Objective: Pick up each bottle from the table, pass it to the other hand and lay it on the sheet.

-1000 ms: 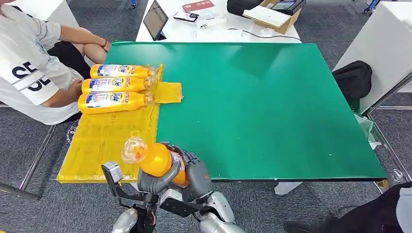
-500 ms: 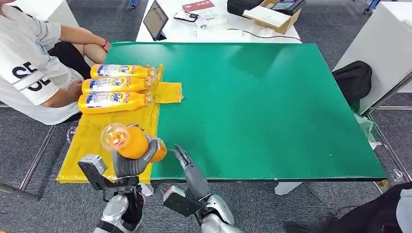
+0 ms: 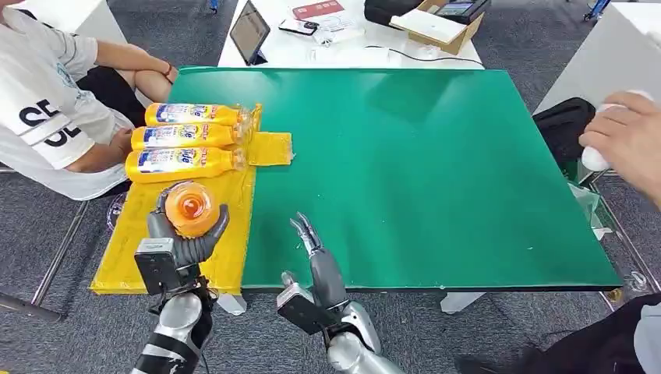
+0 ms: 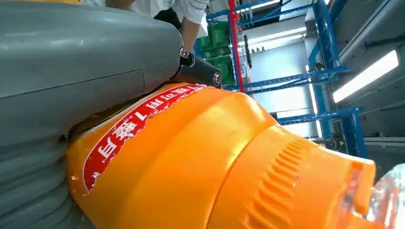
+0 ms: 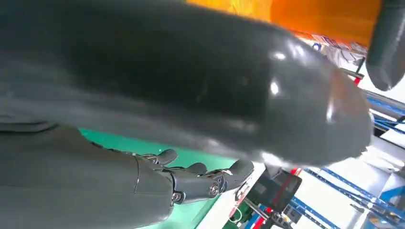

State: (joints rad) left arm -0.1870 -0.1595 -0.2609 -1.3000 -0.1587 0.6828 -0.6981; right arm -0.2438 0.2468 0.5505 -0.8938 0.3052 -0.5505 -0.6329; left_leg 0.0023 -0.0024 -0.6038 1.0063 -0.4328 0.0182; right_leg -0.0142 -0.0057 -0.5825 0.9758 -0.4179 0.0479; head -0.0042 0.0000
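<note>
Right now the green tabletop (image 3: 421,171) takes up most of the head view, w/ the yellow sheet (image 3: 148,234) draped along its left edge down to the near-left corner. Three bottles (image 3: 187,137) already lie on the sheet's far end, side by side, caps pointing toward the tabletop's middle, so three look done. No other bottle shows on the bare green, so the one in hand is prob. the last, tho a person's hand (image 3: 627,140) holding something white is at the right edge & more may get set down; can't say.

The held bottle (image 3: 189,209) sits in the left hand (image 3: 185,234), over the sheet's near half, just short of the lying three. It's seen end-on, pointing up at the camera. Fingers wrap its body from below; grip looks firm. The right hand (image 3: 318,261) is at the tabletop's near edge, well apart from the bottle, fingers spread & holding nothing, so the hand-over looks complete. Left to do: tip the bottle flat & lay it beside the others.

Looks: bright orange plastic, ribbed shoulder, clear cap end, red label w/ white characters in the left wrist view (image 4: 205,157). Smooth & round, so likely to roll once released; worth laying it snug against its neighbour.
</note>
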